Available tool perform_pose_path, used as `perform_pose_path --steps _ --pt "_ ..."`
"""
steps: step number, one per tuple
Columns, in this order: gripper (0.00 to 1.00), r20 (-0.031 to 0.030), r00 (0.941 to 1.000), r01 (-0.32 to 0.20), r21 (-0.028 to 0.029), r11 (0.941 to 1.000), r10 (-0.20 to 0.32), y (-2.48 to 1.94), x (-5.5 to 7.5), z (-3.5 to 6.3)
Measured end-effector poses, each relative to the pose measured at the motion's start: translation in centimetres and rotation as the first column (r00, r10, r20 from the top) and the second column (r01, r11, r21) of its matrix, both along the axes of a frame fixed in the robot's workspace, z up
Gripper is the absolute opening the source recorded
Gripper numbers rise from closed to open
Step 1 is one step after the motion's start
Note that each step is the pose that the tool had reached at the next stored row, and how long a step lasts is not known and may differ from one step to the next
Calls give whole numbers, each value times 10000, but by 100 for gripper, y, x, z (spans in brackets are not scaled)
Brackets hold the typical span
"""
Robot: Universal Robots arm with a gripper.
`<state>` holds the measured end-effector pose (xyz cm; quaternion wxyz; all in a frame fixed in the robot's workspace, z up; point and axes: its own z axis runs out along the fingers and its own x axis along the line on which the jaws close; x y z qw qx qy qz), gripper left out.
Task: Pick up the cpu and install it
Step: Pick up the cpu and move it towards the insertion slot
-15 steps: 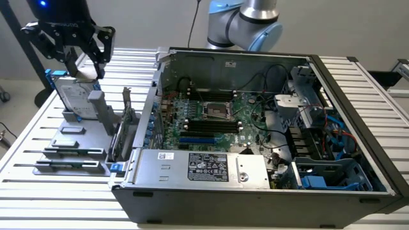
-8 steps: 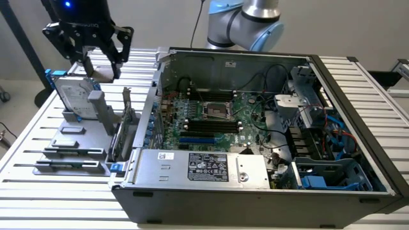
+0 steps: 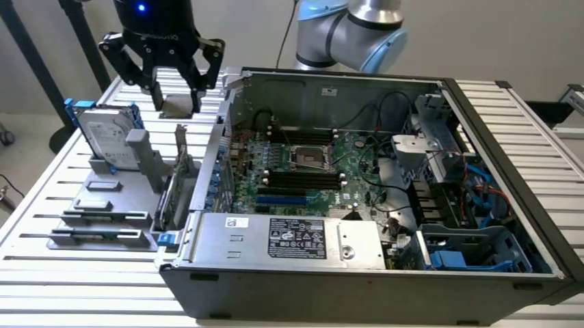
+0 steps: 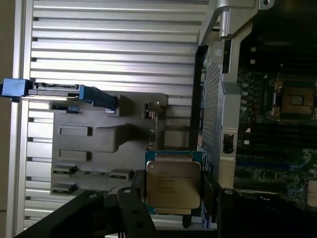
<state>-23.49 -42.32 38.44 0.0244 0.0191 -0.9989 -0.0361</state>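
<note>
Step in hand: transfer. I judge the pick-up complete and the installation not yet begun.

- The tool (image 3: pixel 176 94) is clamped on the cpu (image 3: pixel 178 104) by two opposite edges. It holds the chip clear of the grey parts holder (image 3: pixel 100 205), in the upper left of the exterior view.
- In the wrist view the cpu (image 4: pixel 173 184) lies level between the fingers (image 4: pixel 134 198), with the metal lid and its printed text facing the camera.
- The open socket (image 3: pixel 310 158) sits on the motherboard near the frame's centre, inside the computer case (image 3: pixel 365 294) — well apart from the tool.

As I judge it, installation calls for clearing the case wall, squaring the chip to the socket, and a level, gentle descent — a tilted entry could damage the contacts.
</note>
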Motion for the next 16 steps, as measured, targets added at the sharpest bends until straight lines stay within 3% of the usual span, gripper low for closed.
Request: perform_pose_path --steps 16 --pt "55 0 10000 0 60 10000 0 1 730 1"
